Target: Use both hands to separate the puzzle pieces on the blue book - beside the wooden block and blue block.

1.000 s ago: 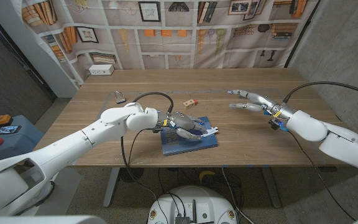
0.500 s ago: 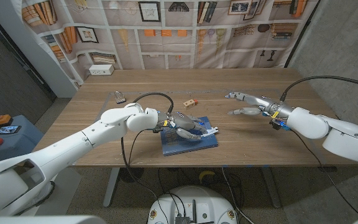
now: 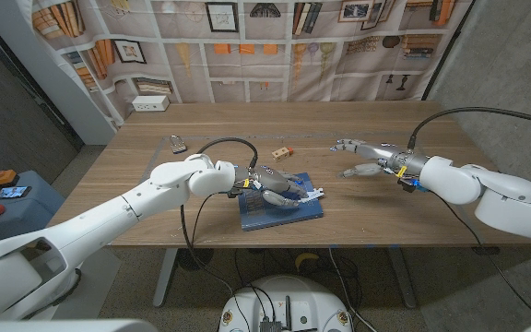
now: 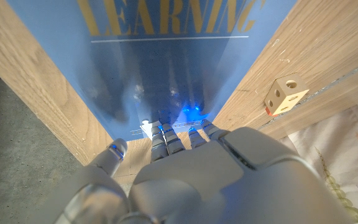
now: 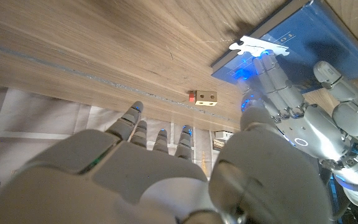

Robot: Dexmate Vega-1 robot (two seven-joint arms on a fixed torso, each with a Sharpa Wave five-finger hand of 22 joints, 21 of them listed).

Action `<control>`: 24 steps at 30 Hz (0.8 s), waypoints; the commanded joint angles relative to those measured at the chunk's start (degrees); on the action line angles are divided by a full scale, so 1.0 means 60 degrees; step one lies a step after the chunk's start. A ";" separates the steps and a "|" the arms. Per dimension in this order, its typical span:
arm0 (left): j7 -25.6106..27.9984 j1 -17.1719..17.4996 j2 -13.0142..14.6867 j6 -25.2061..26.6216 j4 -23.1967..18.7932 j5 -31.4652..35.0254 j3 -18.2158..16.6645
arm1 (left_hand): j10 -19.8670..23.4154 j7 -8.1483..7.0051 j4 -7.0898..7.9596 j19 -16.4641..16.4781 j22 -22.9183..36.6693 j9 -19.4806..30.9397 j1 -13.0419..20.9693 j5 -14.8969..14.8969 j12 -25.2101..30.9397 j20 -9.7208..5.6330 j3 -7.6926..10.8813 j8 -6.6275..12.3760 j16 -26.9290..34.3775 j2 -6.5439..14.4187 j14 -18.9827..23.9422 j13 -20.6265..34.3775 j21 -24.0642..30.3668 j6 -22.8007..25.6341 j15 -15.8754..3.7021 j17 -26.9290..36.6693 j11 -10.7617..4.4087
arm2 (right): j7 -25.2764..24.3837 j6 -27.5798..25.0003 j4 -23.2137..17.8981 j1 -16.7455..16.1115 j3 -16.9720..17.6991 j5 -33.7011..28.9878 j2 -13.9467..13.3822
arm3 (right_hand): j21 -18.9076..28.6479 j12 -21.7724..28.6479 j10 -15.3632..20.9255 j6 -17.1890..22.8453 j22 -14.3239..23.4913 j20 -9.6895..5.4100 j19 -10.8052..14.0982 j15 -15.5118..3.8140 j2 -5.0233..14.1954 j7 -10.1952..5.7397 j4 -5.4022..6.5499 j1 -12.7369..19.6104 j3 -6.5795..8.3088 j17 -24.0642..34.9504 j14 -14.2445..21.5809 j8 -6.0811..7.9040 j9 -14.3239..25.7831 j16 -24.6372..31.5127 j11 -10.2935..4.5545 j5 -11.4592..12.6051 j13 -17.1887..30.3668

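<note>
Puzzle pieces (image 3: 312,195), white and joined, lie at the right edge of the blue book (image 3: 289,214), which sits flat on the wooden table (image 3: 367,207) near its front edge; in the right wrist view the pieces (image 5: 258,45) jut slightly past the book's corner (image 5: 303,28), with glowing fingertips (image 5: 267,62) of the left hand resting right beside or on them. Left hand (image 3: 279,185) lies over the book, its fingers stretched toward the pieces and pressing down on the cover; whether it actually pinches a piece I cannot tell; the left wrist view shows the fingertips (image 4: 166,132) on the blue cover (image 4: 166,68) next to a small white shape (image 4: 148,127). Right hand (image 3: 362,158) hovers above the table, well to the right of the book, fingers spread apart and holding nothing; the same hand (image 5: 142,168) shows at the bottom of its own wrist view, fingers extended. Wooden block (image 3: 283,151), tan with a red face, stands on the table just behind the book; it shows too in the left wrist view (image 4: 285,95) and the right wrist view (image 5: 204,96). A small dark object (image 3: 178,144) sits toward the table's back left.
</note>
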 commanded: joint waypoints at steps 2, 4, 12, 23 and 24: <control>0.0058 0.0119 0.0028 0.0212 -0.0172 0.0087 -0.0017 | 0.0265 0.0115 -0.0007 -0.1150 -0.0005 0.0037 0.0104 -0.0014 0.0019 -0.0703 0.0072 0.0041 -0.0018 0.1110 0.0072 0.0035 0.0021 0.0231 -0.0742 0.0013 0.0159 | 0.0491 -0.1030 -0.0773 0.0389 -0.0671 -0.1509 -0.0142 | 0.0006 0.0017 -0.0187 0.0054 0.0026 0.0048 -0.0032 0.0069 -0.0084 -0.0106 0.0041 0.0162 0.0087 0.0025 -0.0075 0.0097 0.0049 -0.0016 -0.0004 0.0032 0.0033; 0.0050 0.0141 0.0036 0.0246 -0.0205 0.0084 -0.0024 | 0.0271 0.0113 -0.0008 -0.1139 -0.0005 0.0037 0.0105 -0.0015 0.0017 -0.0700 0.0080 0.0039 -0.0018 0.1110 0.0082 0.0035 0.0022 0.0239 -0.0744 0.0013 0.0157 | 0.0502 -0.1098 -0.0827 0.0405 -0.0751 -0.1745 -0.0134 | 0.0012 0.0028 -0.0190 0.0091 0.0026 0.0057 -0.0035 0.0058 -0.0104 -0.0131 0.0049 0.0173 0.0088 0.0029 -0.0087 0.0122 0.0057 -0.0012 0.0004 0.0029 0.0035; 0.0003 0.0207 0.0063 0.0350 -0.0326 0.0111 -0.0032 | 0.0325 0.0125 -0.0011 -0.1102 -0.0006 0.0038 0.0108 -0.0018 0.0018 -0.0688 0.0116 0.0044 -0.0011 0.1108 0.0147 0.0036 0.0024 0.0303 -0.0743 0.0012 0.0170 | 0.0443 -0.1248 -0.0941 0.0381 -0.1003 -0.2576 -0.0048 | 0.0057 0.0072 -0.0207 0.0316 0.0027 0.0066 0.0015 0.0039 -0.0177 -0.0249 0.0057 0.0298 0.0121 0.0039 -0.0034 0.0260 0.0099 0.0045 -0.0012 0.0021 0.0041; -0.0009 0.0245 0.0081 0.0404 -0.0357 0.0114 -0.0040 | 0.0351 0.0036 -0.0015 -0.1066 -0.0008 0.0040 0.0113 -0.0022 0.0003 -0.0676 0.0167 0.0041 -0.0026 0.1109 0.0173 0.0036 0.0019 0.0369 -0.0747 0.0010 0.0161 | 0.0874 -0.1779 -0.1204 0.0398 -0.1316 -0.3592 0.0192 | 0.0087 0.0129 -0.0149 0.0531 0.0028 0.0042 0.0070 0.0048 -0.0217 -0.0361 0.0082 0.0449 0.0174 0.0058 0.0016 0.0400 0.0147 0.0100 -0.0014 0.0002 0.0046; -0.0017 0.0245 0.0082 0.0405 -0.0355 0.0109 -0.0039 | 0.0352 0.0037 -0.0016 -0.1064 -0.0008 0.0040 0.0113 -0.0022 0.0001 -0.0675 0.0171 0.0041 -0.0028 0.1109 0.0173 0.0037 0.0018 0.0374 -0.0743 0.0010 0.0166 | 0.0936 -0.1839 -0.1226 0.0408 -0.1345 -0.3671 0.0226 | 0.0087 0.0129 -0.0151 0.0538 0.0028 0.0041 0.0070 0.0050 -0.0218 -0.0360 0.0085 0.0449 0.0174 0.0060 0.0011 0.0405 0.0148 0.0100 -0.0015 0.0001 0.0047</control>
